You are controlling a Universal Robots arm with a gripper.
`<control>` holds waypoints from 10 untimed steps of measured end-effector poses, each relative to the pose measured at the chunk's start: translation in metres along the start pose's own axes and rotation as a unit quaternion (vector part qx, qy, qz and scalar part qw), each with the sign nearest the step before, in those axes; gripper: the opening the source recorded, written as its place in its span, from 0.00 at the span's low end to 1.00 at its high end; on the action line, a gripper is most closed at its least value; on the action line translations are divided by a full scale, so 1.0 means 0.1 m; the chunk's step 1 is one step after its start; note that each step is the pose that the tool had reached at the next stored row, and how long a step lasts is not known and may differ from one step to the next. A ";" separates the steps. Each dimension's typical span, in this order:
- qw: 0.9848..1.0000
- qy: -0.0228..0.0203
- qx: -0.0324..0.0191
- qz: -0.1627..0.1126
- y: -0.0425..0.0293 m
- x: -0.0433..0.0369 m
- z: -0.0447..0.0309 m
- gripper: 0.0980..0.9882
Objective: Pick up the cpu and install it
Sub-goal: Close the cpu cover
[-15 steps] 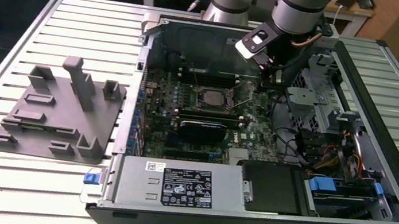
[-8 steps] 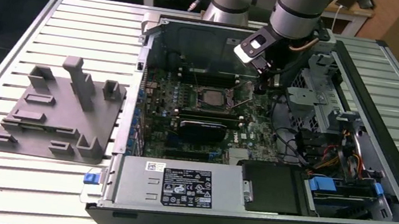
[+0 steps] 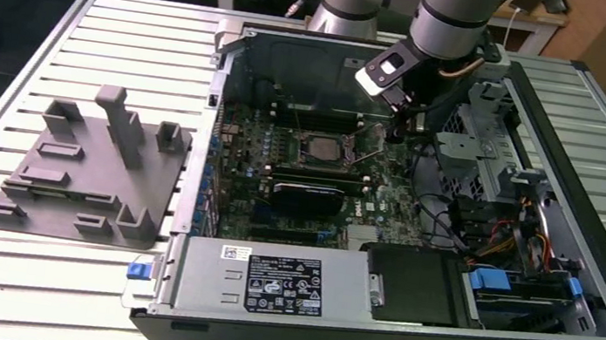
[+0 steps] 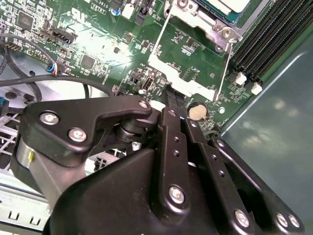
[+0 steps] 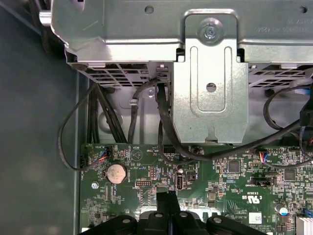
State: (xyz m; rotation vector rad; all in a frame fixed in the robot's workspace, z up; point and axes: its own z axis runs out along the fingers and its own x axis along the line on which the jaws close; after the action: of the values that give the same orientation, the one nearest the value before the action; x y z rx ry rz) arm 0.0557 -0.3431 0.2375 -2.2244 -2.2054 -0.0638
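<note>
The cpu (image 3: pixel 322 148) lies flat in the black socket on the green motherboard inside the open computer case; in the second wrist view a corner of the silvery cpu (image 4: pixel 234 4) shows at the picture's edge. The socket's metal load plate (image 4: pixel 188 81) stands swung open, with its wire lever (image 4: pixel 224 63) beside it. My gripper (image 3: pixel 398 132) hangs inside the case to the exterior view's right of the socket. Its black fingers (image 4: pixel 172 105) are shut together, with their tips at the load plate's free edge. My gripper (image 5: pixel 167 199) holds nothing that I can see.
A grey plastic fixture block (image 3: pixel 91 173) sits on the slatted table at the exterior view's left of the case. A metal drive cage (image 5: pixel 210 73) and black cables (image 5: pixel 164 127) crowd the case wall near the gripper. Memory slots (image 4: pixel 266 44) flank the socket, and a coin battery (image 4: pixel 197 111) sits nearby.
</note>
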 end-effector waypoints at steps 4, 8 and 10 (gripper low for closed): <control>1.000 0.000 0.000 0.000 -0.052 0.000 -0.001 0.01; 1.000 0.000 0.000 0.000 -0.161 -0.001 -0.004 0.01; 1.000 0.000 0.000 0.000 -0.220 -0.002 -0.005 0.01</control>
State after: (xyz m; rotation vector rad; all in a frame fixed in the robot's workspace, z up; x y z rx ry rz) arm 0.0337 -0.3431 0.2375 -2.2245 -2.2053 -0.0644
